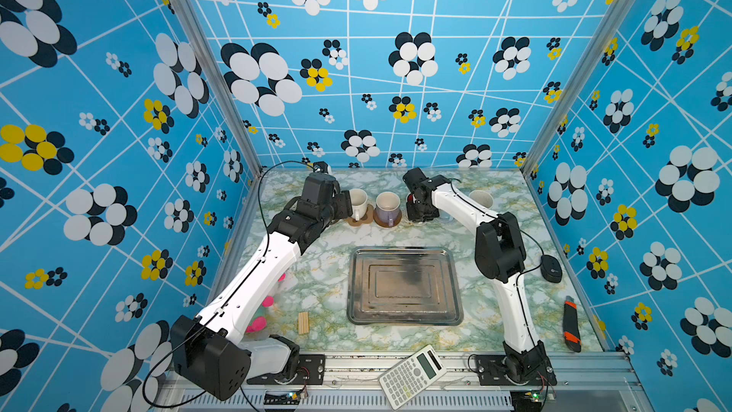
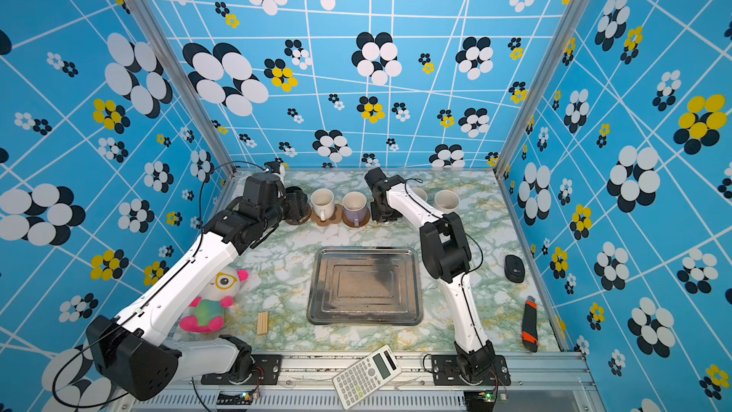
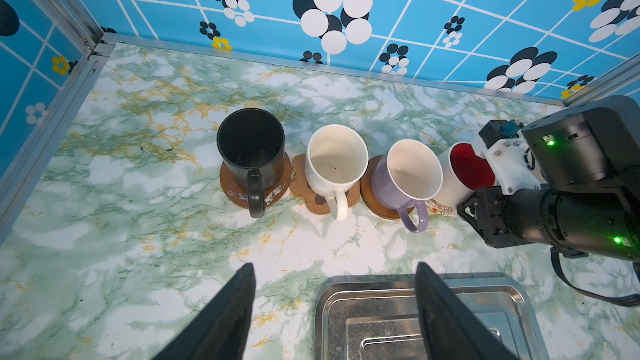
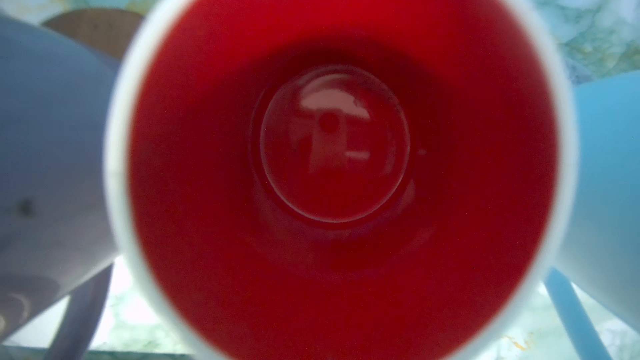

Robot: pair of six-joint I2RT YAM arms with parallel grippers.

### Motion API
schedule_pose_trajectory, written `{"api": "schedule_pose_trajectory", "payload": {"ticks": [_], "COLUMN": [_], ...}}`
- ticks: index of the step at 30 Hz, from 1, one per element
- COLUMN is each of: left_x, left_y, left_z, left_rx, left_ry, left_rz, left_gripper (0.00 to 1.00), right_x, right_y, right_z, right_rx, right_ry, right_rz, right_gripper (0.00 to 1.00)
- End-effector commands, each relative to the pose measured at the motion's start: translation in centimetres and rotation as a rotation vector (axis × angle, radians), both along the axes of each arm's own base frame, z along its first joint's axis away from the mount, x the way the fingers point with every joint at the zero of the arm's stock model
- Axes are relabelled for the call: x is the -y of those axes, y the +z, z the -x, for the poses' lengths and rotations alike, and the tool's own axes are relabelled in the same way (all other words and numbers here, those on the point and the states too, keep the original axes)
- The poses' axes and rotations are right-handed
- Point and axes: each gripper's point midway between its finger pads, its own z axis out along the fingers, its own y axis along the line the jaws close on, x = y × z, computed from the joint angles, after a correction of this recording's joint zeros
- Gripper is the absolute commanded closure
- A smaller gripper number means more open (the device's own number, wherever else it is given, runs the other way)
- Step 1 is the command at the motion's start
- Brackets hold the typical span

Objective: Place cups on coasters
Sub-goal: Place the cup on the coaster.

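While left gripper (image 3: 334, 266) is gaping wide, right gripper (image 1: 420, 212), opening indiscernible, is hovering at white ceramic mug (image 3: 465, 167), bare red inside.

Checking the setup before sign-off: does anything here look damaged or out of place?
The brown coaster under the black mug has whitish scuffed patches near the handle, as if its surface is worn. The calculator lies askew across the front rail, off the marble table.

Six mugs (image 3: 336, 161), perhaps four coasters (image 3: 239, 188) in view, one tray (image 1: 400, 283), one calculator (image 1: 412, 376)
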Motion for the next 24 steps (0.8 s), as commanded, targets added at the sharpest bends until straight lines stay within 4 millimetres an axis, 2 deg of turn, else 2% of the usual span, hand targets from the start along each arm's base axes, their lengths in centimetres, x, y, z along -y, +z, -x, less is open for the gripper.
{"api": "schedule_pose_trajectory", "payload": {"ticks": [1,5,6,11,15,21,24], "left_x": [-0.6,-0.8,-0.9,-1.2,-2.1,-4.3,-5.3], "left_y": [1.3,1.6,1.6,1.9,2.4,2.7,2.3], "left_z": [0.3,0.7,0.7,1.5,2.7,4.3,4.5], "left_rx": [0.020,0.032,0.034,0.026,0.041,0.065,0.094], "left_ry": [0.009,0.014,0.016,0.016,0.034,0.093,0.116], "left_rz": [-0.001,0.005,0.006,0.001,-0.008,-0.066,-0.113], "left_gripper": [0.27,0.27,0.27,0.27,0.27,0.26,0.25], "right_x": [-0.2,0.0,0.1,0.3,0.7,2.7,4.0], "right_y": [2.7,3.3,4.8,7.2,10.0,14.7,16.3], "right_z": [0.1,0.5,0.6,1.8,3.1,5.6,7.0], "right_rx": [0.054,0.059,0.084,0.124,0.187,0.311,0.372], "right_ry": [-0.014,-0.019,-0.021,-0.029,-0.031,-0.042,-0.044], "right_rz": [-0.041,-0.045,-0.059,-0.098,-0.127,-0.161,-0.168], "right_gripper": [0.67,0.61,0.60,0.55,0.53,0.50,0.45]}}
